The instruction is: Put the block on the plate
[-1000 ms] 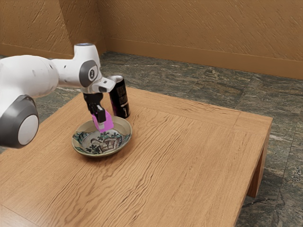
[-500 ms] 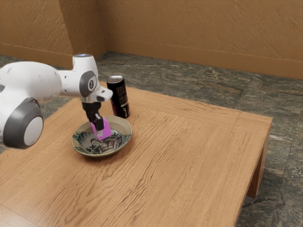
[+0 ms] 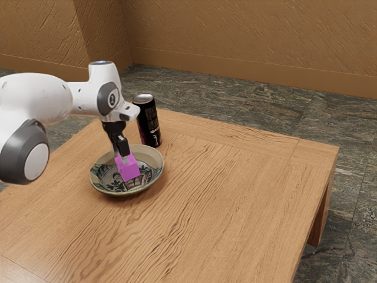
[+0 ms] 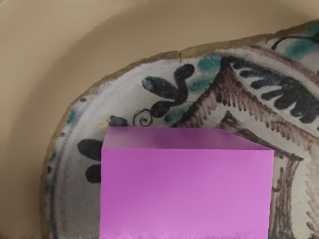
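- Block now sits lower than it did a half second ago, inside the plate, over the painted middle; the wrist view has that pattern all around its far edges.
- Pincer has gone the other way: it is a little higher than before, and more of the block's upper part is uncovered. Its fingers look spread, with their tips just at the block's top, so they no longer seem to pinch it.
- Block down, pincer up — I take that as the release, with the placing itself as good as done.
- Plate stands where it stood on the worktop, and the can behind it has not shifted either.
- Block looks somewhat slanted in the exterior view; whether its underside lies fully flat on the plate I cannot tell.
- Next move should be a straight lift, slow at first — the tips are near enough to drag or tip the block if the arm swings sideways too early. The can, close by, also deserves some room.
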Robot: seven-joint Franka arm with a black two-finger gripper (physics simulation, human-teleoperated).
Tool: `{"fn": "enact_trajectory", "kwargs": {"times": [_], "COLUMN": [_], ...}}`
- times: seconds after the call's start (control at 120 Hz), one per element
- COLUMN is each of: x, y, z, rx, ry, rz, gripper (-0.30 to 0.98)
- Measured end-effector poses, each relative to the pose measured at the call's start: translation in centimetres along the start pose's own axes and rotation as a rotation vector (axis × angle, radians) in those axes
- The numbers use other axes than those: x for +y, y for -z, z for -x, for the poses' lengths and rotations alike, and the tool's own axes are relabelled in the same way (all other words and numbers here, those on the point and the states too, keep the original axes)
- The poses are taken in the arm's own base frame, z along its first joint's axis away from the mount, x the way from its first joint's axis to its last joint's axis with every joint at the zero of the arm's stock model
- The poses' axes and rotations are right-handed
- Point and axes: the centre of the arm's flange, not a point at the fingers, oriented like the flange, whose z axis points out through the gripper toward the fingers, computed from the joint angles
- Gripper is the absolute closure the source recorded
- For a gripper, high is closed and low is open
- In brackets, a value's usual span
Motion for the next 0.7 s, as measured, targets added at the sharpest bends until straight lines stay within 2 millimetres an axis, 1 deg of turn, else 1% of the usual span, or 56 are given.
{"fn": "enact_trajectory", "kwargs": {"times": [0.067,0.133,0.2,0.267,0.342,0.425,0.475,0.608,0.65,0.7], "x": [0.0,0.4,2.1,4.9,9.3,14.0,16.0,19.8,20.5,21.1], "y": [1.1,2.9,5.4,8.5,12.4,16.9,19.6,26.3,27.7,28.6], "z": [0.1,0.1,-0.8,-2.2,-3.7,-4.4,-3.9,-2.0,-1.3,-0.5], "rx": [0.013,0.036,0.063,0.086,0.108,0.132,0.141,0.136,0.128,0.115], "ry": [-0.003,-0.012,-0.043,-0.093,-0.167,-0.243,-0.271,-0.327,-0.332,-0.335], "rz": [-0.006,-0.013,-0.021,-0.035,-0.041,-0.037,-0.031,-0.043,-0.040,-0.031], "gripper": [0.02,0.02,0.01,0.01,0.01,0.00,0.00,0.00,0.00,0.00]}}
